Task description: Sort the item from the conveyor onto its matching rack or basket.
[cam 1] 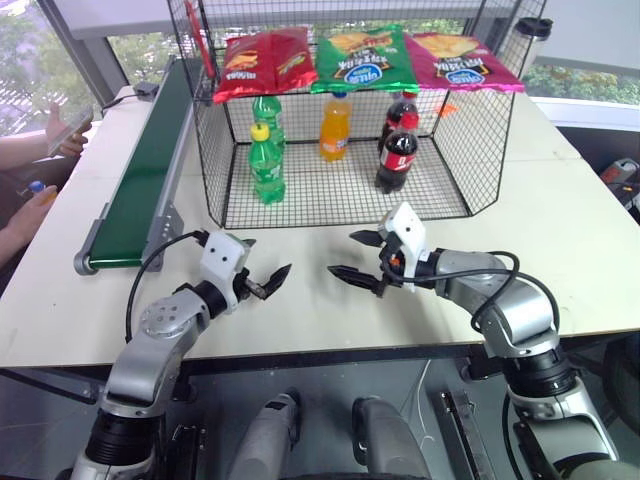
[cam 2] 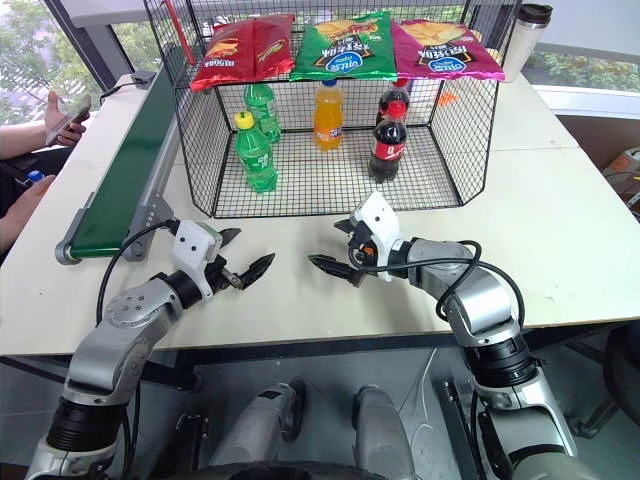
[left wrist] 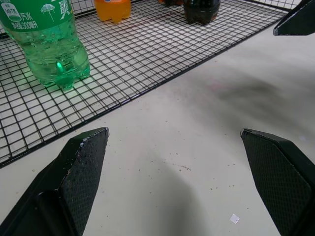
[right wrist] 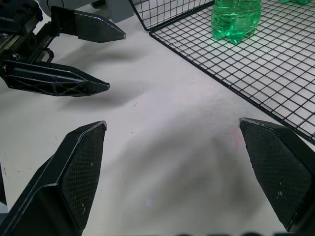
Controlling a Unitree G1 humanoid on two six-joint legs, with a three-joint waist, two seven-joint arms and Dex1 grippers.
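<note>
Both hands are hovering empty just above the bench [cam 1: 560,230]: the left hand [cam 1: 268,284] and the right hand [cam 1: 352,255] are each spread wide, tips pointing inward at one another, arms bent low in front of the basket [cam 1: 345,205]. The orange soda bottle [cam 1: 335,127] is standing upright on the basket's mesh floor, between the green bottles [cam 1: 266,163] and cola bottles [cam 1: 397,150]. The conveyor [cam 1: 140,175] is lying bare, but sorting looks unfinished; next is probably waiting for an item.
</note>
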